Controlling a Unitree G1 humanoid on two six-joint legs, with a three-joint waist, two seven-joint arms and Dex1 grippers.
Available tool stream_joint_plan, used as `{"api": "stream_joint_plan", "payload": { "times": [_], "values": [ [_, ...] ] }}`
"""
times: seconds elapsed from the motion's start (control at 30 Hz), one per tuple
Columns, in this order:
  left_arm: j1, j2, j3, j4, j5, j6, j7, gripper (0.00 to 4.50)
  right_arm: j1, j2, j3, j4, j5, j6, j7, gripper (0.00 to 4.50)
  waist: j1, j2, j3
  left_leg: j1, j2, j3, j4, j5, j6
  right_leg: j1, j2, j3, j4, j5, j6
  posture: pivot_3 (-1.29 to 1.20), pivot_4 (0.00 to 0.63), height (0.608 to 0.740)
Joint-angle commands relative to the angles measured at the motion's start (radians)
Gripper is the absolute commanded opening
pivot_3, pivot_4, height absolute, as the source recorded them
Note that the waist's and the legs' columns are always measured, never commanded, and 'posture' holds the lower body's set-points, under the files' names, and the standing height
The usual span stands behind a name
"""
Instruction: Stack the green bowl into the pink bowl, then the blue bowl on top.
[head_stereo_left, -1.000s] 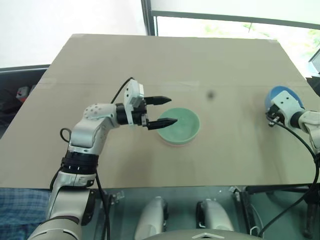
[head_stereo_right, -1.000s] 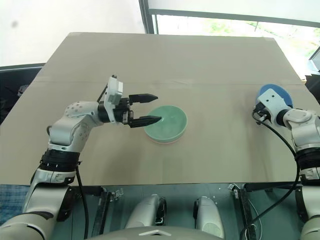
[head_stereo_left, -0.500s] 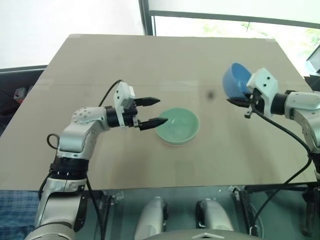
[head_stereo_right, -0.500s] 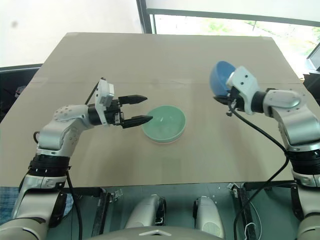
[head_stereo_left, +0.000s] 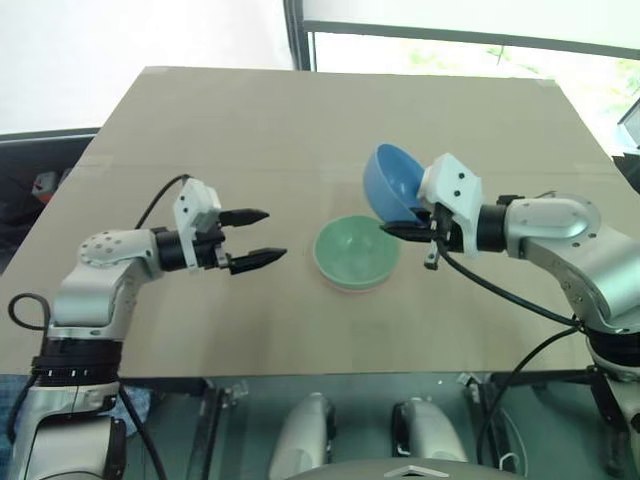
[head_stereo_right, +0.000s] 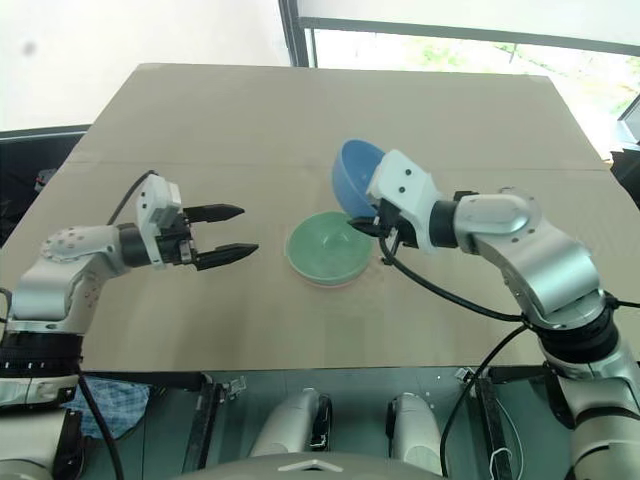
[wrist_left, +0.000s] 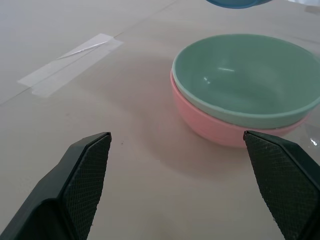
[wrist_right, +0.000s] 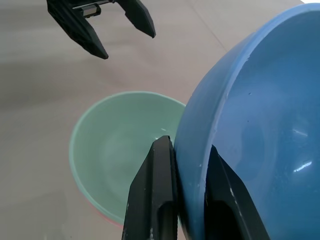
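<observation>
The smooth mint-green plastic bowl (wrist_left: 243, 80) already sits nested in the salmon-pink plastic bowl (wrist_left: 220, 129) on the bench (head_stereo_left: 330, 130). Left to do: seating the sky-blue plastic bowl (head_stereo_left: 394, 180), which the right gripper (head_stereo_left: 400, 229) holds tilted just above the stack, fingers pinching its rim. The left gripper (head_stereo_left: 252, 238) hangs nearby, fingers spread, empty.

A tan tabletop (head_stereo_left: 330, 120) spreads across the room, with a strip of clear tape (wrist_left: 70, 62) stuck to it. Behind it stands a white wall (head_stereo_left: 130, 30) — beside a dark-framed window (head_stereo_left: 470, 45) — bright daylight and greenery outside.
</observation>
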Motion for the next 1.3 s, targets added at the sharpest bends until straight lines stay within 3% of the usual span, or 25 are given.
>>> {"api": "stream_joint_plan", "payload": {
  "times": [0.03, 0.33, 0.5, 0.73, 1.1, 1.3],
  "values": [
    [-0.012, 0.031, 0.038, 0.002, -0.015, -0.011, -0.021, 4.5, -0.041, 0.022, 0.017, -0.037, 0.004, 0.005, -0.03, 0.01, -0.001, 0.0, 0.0, 0.0, 0.0, 0.0, 0.0, 0.0, 0.0, 0.0, 0.0, 0.0, 0.0, 0.0, 0.0, 0.0, 0.15, 0.74],
    [-0.024, 0.057, 0.044, 0.026, -0.005, -0.016, -0.046, 4.5, -0.083, 0.127, 0.063, -0.041, 0.013, 0.037, -0.1, 0.01, -0.002, 0.0, 0.0, 0.0, 0.0, 0.0, 0.0, 0.0, 0.0, -0.001, 0.001, 0.0, 0.001, 0.0, 0.0, 0.0, 0.15, 0.74],
    [-0.032, 0.057, 0.04, 0.02, -0.012, -0.01, -0.05, 4.5, -0.083, 0.103, 0.04, -0.071, 0.074, 0.083, -0.063, 0.01, -0.001, 0.0, 0.0, 0.0, 0.0, 0.0, 0.0, 0.0, 0.0, -0.001, 0.001, 0.0, 0.0, 0.0, 0.0, 0.0, 0.15, 0.74],
    [-0.042, 0.042, 0.032, 0.019, -0.017, -0.004, -0.049, 4.5, -0.045, 0.009, -0.136, -0.103, 0.214, 0.159, -0.036, 0.01, 0.0, -0.001, 0.0, -0.001, 0.0, 0.0, -0.001, 0.0, 0.0, -0.001, 0.0, 0.0, 0.0, 0.0, 0.0, 0.0, 0.15, 0.74],
    [-0.081, 0.024, 0.004, 0.053, 0.005, -0.027, -0.06, 4.5, -0.061, 0.058, -0.119, -0.109, 0.275, 0.173, -0.119, 0.01, -0.009, -0.001, 0.0, -0.001, 0.0, 0.001, -0.001, 0.0, 0.0, -0.001, 0.001, 0.001, 0.001, 0.0, 0.0, 0.0, 0.15, 0.74],
    [-0.081, 0.024, 0.002, 0.053, 0.008, -0.027, -0.065, 4.5, -0.063, 0.073, -0.129, -0.103, 0.329, 0.2, -0.143, 2.34, -0.009, -0.001, 0.0, -0.001, 0.0, 0.001, -0.001, 0.0, 0.001, -0.001, 0.001, 0.001, 0.001, 0.0, 0.0, 0.0, 0.15, 0.74]
  ]
}}
